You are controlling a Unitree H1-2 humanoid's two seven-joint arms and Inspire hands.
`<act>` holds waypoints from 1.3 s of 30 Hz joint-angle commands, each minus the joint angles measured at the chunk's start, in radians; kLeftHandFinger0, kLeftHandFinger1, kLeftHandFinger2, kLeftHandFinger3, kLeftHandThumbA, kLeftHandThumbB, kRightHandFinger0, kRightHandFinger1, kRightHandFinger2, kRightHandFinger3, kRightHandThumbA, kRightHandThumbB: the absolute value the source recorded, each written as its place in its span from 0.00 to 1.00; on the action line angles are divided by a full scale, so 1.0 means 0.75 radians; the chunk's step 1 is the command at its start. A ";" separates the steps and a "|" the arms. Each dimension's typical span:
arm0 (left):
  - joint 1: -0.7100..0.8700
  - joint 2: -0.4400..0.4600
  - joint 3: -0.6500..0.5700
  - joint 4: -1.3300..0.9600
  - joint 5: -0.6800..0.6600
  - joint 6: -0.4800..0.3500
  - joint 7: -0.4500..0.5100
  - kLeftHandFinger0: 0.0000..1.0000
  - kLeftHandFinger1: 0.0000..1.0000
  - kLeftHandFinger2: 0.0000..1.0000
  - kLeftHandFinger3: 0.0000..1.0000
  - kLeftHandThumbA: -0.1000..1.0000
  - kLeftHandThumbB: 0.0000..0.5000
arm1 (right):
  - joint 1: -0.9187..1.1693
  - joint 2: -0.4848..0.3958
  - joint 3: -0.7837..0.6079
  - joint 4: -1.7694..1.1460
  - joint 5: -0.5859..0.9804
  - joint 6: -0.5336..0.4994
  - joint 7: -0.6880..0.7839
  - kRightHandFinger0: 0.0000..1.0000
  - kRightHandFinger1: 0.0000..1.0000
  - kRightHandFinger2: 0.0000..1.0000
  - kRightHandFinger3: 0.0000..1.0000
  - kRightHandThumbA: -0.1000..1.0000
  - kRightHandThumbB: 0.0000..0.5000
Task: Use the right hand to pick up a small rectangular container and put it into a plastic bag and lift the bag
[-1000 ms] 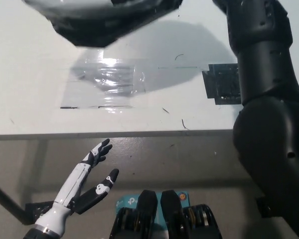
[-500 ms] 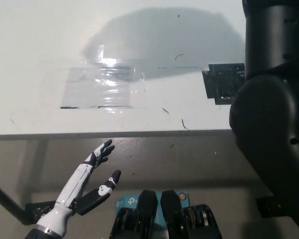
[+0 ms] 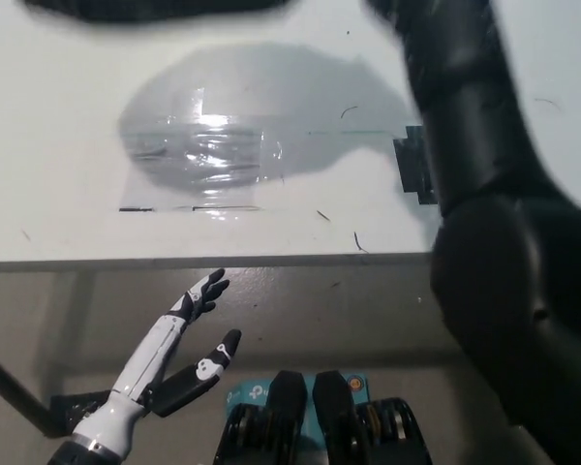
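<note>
Since half a second ago the right arm (image 3: 484, 194) has swung leftward across the head view; it now runs from the bottom right up to the top middle and covers most of the black tape patch, which showed more fully before. A blurred dark shape has come back along the top edge at upper left. I take it as the bag carried by the right hand (image 3: 155, 8), but it is cut off by the frame and smeared, and the hand's fingers are out of view, so I cannot tell whether they are spread or closed.

Clear film: stuck flat and crinkled on the white table (image 3: 58, 116), left of centre, same place as before. A large soft shadow lies over it and reaches right toward the black tape patch.

Black tape patch: only a dark, flat sliver shows at the arm's left edge, on the table, well right of the clear film and apart from it.

Left hand (image 3: 179, 358): white with black tips, lower left, below the table's near edge and off it. Fingers spread and empty, thumb held out to the side. Position unchanged from the earlier frames.

Small dark scratches mark the table near its front edge.
</note>
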 commanded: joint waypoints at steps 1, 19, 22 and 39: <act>-0.029 0.015 -0.005 -0.041 -0.002 0.010 -0.022 1.00 1.00 1.00 1.00 0.63 0.60 | 0.047 0.002 0.041 0.165 -0.058 -0.243 0.047 0.00 0.11 0.60 1.00 0.12 0.00; -0.081 0.024 -0.026 -0.027 0.057 -0.027 -0.017 1.00 1.00 1.00 1.00 0.61 0.56 | 0.206 0.026 0.324 0.340 -0.352 -0.415 0.005 0.00 0.20 0.75 1.00 0.13 0.00; -0.089 0.030 -0.024 -0.031 0.056 -0.021 -0.022 1.00 1.00 1.00 1.00 0.61 0.56 | 0.170 -0.008 0.693 0.350 -0.673 -0.338 -0.065 0.12 0.33 0.86 0.93 0.54 0.11; -0.088 0.030 -0.025 -0.031 0.045 -0.015 -0.029 1.00 1.00 1.00 1.00 0.60 0.54 | -0.130 -0.207 1.575 0.072 -1.189 0.039 0.262 1.00 1.00 1.00 1.00 0.78 1.00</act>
